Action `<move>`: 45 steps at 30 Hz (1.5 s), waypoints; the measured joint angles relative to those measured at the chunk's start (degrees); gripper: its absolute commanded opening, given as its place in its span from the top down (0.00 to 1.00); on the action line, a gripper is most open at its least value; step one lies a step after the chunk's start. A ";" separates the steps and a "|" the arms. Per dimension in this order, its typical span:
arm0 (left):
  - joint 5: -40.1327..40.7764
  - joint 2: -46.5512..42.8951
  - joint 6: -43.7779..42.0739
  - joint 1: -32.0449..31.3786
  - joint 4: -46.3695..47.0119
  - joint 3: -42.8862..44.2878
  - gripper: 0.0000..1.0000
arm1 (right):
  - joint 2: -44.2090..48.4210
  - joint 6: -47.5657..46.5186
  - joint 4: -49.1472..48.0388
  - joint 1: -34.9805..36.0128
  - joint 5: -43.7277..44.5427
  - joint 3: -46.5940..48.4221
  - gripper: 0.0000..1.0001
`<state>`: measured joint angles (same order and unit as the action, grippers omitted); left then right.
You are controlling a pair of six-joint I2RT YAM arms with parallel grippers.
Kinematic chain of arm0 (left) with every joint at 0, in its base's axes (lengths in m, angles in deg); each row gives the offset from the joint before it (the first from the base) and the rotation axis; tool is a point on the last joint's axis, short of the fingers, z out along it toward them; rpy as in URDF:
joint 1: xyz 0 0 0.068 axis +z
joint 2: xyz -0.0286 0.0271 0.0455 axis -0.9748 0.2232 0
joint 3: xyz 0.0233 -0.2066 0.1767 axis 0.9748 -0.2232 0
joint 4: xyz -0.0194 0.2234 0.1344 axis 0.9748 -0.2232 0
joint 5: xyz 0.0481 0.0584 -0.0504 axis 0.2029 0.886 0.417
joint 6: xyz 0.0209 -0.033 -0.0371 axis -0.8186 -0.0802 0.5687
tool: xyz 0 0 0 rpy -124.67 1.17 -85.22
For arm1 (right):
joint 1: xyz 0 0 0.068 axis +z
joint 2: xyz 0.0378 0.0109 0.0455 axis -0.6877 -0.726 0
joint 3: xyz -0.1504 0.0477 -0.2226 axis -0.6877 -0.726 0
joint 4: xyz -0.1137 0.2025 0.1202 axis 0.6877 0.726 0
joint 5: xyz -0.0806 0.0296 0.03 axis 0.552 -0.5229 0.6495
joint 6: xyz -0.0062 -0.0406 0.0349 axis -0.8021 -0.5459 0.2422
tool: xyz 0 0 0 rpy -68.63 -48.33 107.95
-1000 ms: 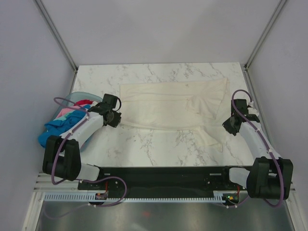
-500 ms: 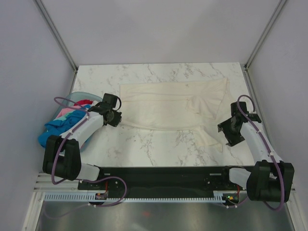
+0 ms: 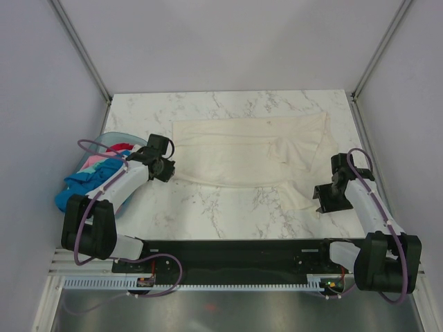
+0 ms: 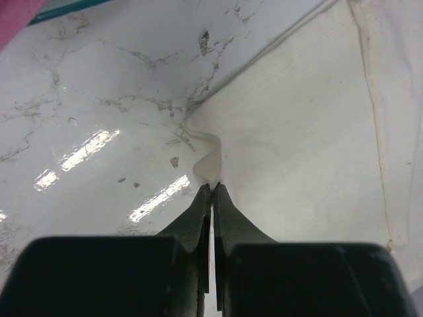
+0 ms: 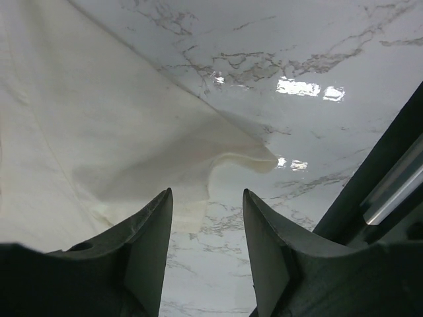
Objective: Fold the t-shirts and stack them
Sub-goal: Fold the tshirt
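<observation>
Right tool (image 3: 322, 200) is coming down from the counter's (image 3: 221, 207) right edge toward its near-right corner. A second ago it was sitting higher along that edge, beside the shirt's right side. Its jaws were clenched then and are now standing apart with nothing between them.

In the right wrist view, a loose flap corner (image 5: 261, 158) of the cream-white t-shirt (image 3: 235, 149) is lying on the marble just ahead of the spread fingers. It is not yet between them.

Left tool (image 3: 168, 169) is not moving. It is staying clenched on a small raised pinch of the shirt's near-left hem, and the wrist view shows the cloth puckering up into the closed tips.

The shirt is lying spread and mostly flat across the middle of the counter, toward the far edge. One flap is trailing toward the near-right.

The other t-shirts (image 3: 83, 181) are sitting heaped in the basket (image 3: 111, 136) at the left edge.

Judgement: the right arm is lining up for a matching grasp on the near-right flap, so that both near corners can be lifted for the next fold. The far side is already folded inward.
</observation>
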<state>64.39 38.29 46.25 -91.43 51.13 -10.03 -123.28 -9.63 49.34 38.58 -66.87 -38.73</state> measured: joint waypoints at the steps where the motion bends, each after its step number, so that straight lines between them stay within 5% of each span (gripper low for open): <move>1: -0.02 0.00 0.00 0.00 0.07 0.00 0.98 | 0.09 0.92 0.00 -0.13 0.00 -0.02 0.45; 21: -0.33 0.00 -1.27 0.00 1.60 -0.17 0.98 | -3.43 9.88 -5.73 -3.08 -1.66 -5.57 0.43; 24: -0.35 0.00 -1.29 0.00 1.62 -0.17 0.98 | -4.24 9.84 -6.58 -3.26 -1.60 -5.88 0.53; 25: -0.35 0.00 -1.31 0.00 1.62 -0.17 0.98 | -4.31 9.68 -6.78 -3.26 -1.49 -5.90 0.75; 27: -0.35 0.00 -1.36 0.00 1.68 -0.17 0.98 | -4.28 9.20 -7.15 -3.26 -1.03 -5.90 1.00; 35: -1.09 0.00 -2.34 0.00 2.67 -0.17 0.98 | -1.07 3.98 -7.65 -3.28 4.57 -4.26 1.00; 45: -1.70 0.92 -2.62 0.00 2.82 0.37 0.98 | -3.91 -21.59 -16.63 -2.78 7.76 6.62 1.00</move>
<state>62.68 39.21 43.63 -91.43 53.95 -9.65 -127.19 -31.23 32.70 35.81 -59.11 -32.11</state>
